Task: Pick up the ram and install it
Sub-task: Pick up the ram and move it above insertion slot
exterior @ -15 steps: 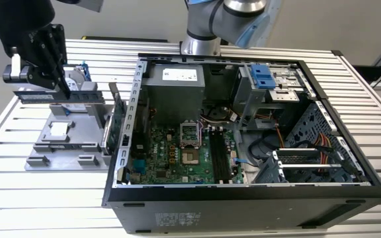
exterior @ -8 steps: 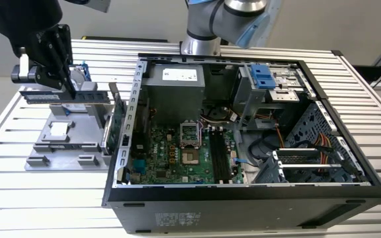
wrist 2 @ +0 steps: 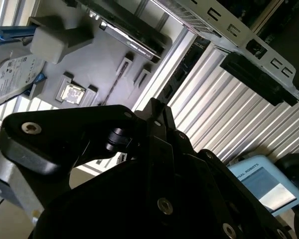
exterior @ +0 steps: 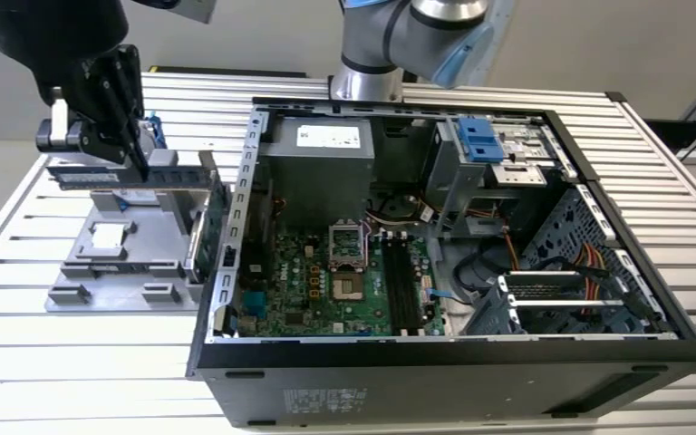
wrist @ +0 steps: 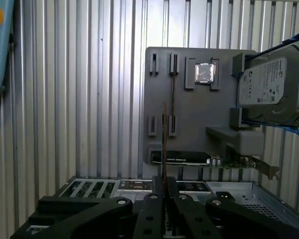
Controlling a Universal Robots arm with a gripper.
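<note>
In the exterior view the ram (exterior: 173, 172), a thin bluish-green strip with small dark chips, hangs level above the grey parts holder (exterior: 119, 263), on the exterior view's left of the open computer case (exterior: 445, 353). My black gripper (exterior: 137, 166) is shut on it from above. In the first wrist view the ram (wrist: 164, 144) is edge-on, a thin line rising from between the fingers of the gripper (wrist: 164, 198), which are closed against it. It stands clear of the holder (wrist: 189, 134). The motherboard's memory slots (exterior: 399, 290) lie inside the case.
On the holder rest a silver hard drive in a blue frame (wrist: 271, 84), a processor chip (wrist: 205, 72) and an expansion card (wrist: 189, 158). The case wall (exterior: 221, 263) stands between holder and motherboard. The arm's base (exterior: 366, 82) is behind the case. All sits on a slatted metal table (exterior: 82, 344).
</note>
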